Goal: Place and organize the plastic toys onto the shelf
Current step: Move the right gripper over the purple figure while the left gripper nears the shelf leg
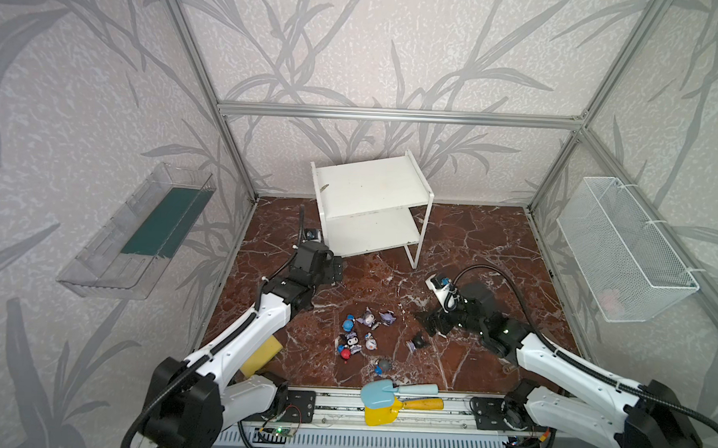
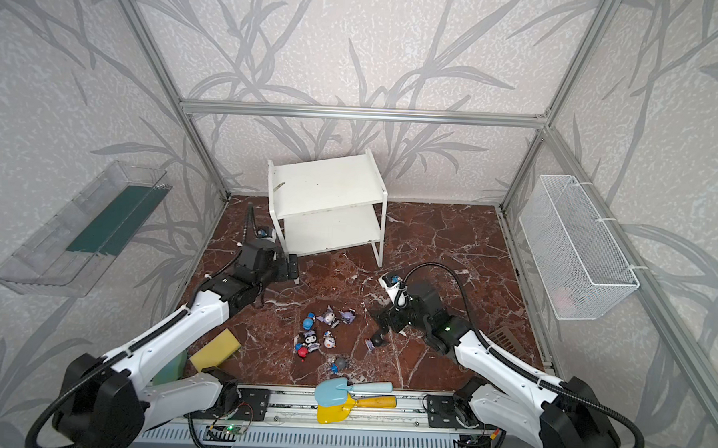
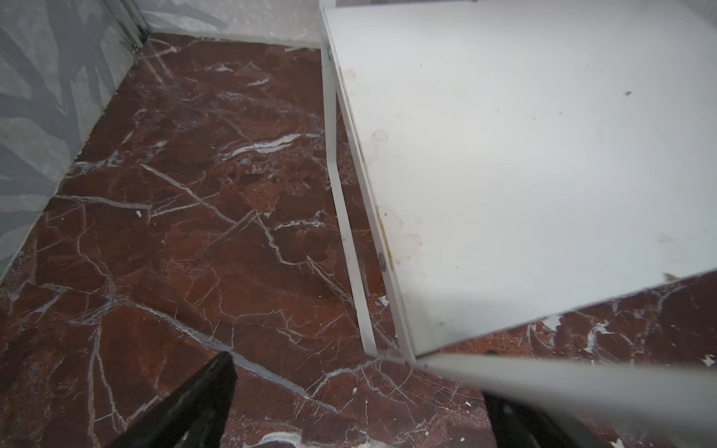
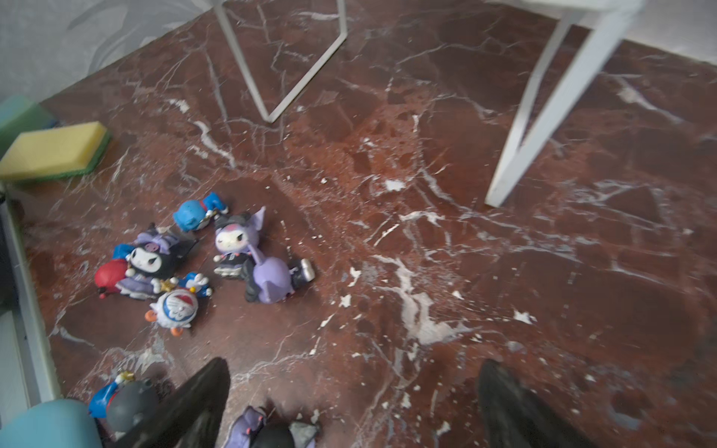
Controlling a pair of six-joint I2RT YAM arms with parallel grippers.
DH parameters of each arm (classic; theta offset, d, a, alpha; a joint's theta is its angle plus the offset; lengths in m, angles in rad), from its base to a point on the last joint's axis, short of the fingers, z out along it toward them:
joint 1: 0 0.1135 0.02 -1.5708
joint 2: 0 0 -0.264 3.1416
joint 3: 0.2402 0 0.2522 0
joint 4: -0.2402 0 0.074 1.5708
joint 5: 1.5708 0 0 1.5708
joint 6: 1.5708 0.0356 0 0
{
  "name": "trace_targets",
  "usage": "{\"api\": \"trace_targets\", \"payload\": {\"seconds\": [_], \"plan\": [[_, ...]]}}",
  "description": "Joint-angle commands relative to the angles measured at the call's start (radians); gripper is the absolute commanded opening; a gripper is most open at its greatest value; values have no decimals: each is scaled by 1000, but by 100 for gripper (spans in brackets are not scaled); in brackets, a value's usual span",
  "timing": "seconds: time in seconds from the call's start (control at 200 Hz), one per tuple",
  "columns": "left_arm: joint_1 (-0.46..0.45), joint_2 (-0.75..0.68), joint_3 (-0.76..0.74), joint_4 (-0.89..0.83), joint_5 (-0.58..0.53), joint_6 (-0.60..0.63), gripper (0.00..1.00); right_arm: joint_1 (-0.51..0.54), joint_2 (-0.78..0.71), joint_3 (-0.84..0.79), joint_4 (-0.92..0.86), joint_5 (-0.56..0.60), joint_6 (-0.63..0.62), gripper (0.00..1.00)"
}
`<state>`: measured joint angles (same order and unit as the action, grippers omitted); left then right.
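Note:
The white two-tier shelf (image 1: 371,184) (image 2: 326,182) stands at the back of the marble floor, and both of its boards are bare. The plastic toys (image 1: 359,331) (image 2: 319,329) lie scattered in front of it. My left gripper (image 1: 338,270) (image 3: 359,388) is open next to the shelf's front left leg, with only floor between its fingers. My right gripper (image 1: 428,324) (image 4: 355,372) is open, low over the floor to the right of the cluster. A purple-and-black toy (image 1: 416,342) (image 4: 267,430) lies by one of its fingers, not gripped. A grey-headed toy (image 4: 130,403) lies apart.
A yellow sponge (image 1: 262,356) (image 4: 54,149) lies at the front left. Blue (image 1: 396,391) and yellow (image 1: 382,413) toy shovels rest on the front rail. A clear tray (image 1: 140,232) hangs on the left wall and a wire basket (image 1: 626,249) on the right wall.

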<state>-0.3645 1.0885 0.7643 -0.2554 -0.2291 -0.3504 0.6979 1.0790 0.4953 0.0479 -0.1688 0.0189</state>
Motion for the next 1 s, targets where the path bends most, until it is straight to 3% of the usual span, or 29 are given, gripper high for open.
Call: {"api": "trace_targets", "payload": {"seconds": [0.0,0.16,0.365,0.66,0.995], "plan": [[4,-134,-39,-123,9,-34,100,59,71,-2,67,30,7,97],[-1,-277,-72,-247,100,-66,100,133,197,47,80,47,-2,95],[-23,-338,-83,-314,192,-93,100,179,352,135,90,40,-3,89],[-37,-321,-85,-298,208,-91,100,190,520,238,112,86,-3,85],[-40,-292,-77,-284,216,-83,100,190,582,264,90,142,-21,67]]}}
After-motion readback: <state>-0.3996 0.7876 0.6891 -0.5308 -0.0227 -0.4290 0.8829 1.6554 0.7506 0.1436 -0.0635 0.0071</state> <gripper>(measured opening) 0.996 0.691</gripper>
